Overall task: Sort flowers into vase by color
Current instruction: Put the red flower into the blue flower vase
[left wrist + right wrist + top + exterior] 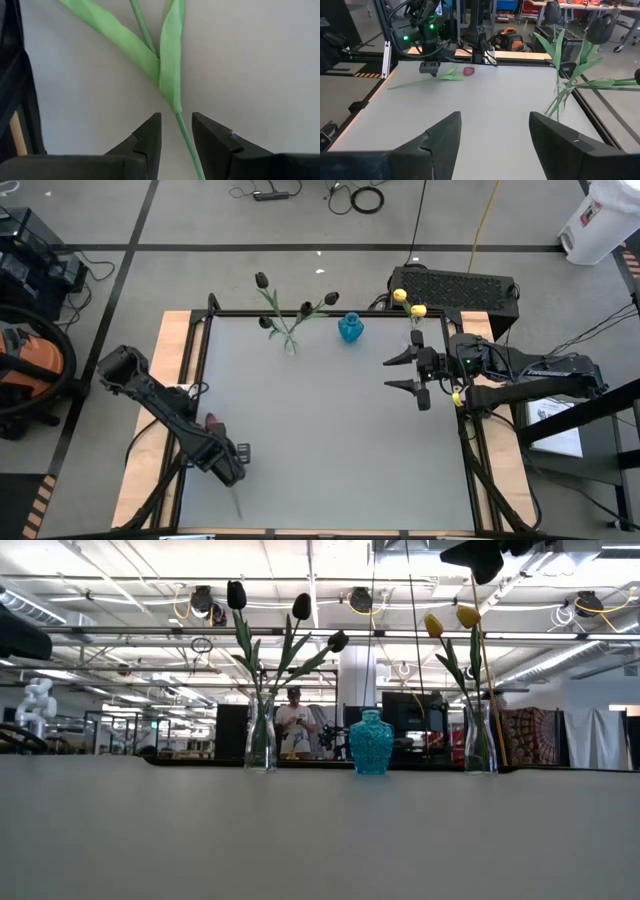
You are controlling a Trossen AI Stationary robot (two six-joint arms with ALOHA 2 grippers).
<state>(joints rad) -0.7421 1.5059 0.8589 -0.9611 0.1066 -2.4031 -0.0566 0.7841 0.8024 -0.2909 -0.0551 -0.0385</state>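
A dark red tulip lies flat on the table near its left near corner, with its head (212, 420) (469, 71) toward the far side and its thin stem (236, 502) running toward the near edge. My left gripper (233, 466) (176, 120) points down over it, open. Its two fingers stand on either side of the stem (182, 131), just below the leaves (169, 60), with a gap on each side. Three black tulips (300, 310) stand in a clear vase (260, 740). Two yellow tulips (408, 302) stand in another clear vase (480, 745). My right gripper (393, 374) (495, 122) hovers open near the yellow vase.
A small blue vase (350, 328) (371, 743) stands between the two clear vases along the far edge. A black frame rail (300, 314) runs round the table. The wide middle of the grey tabletop (320, 430) is bare. A person stands far off in the room behind.
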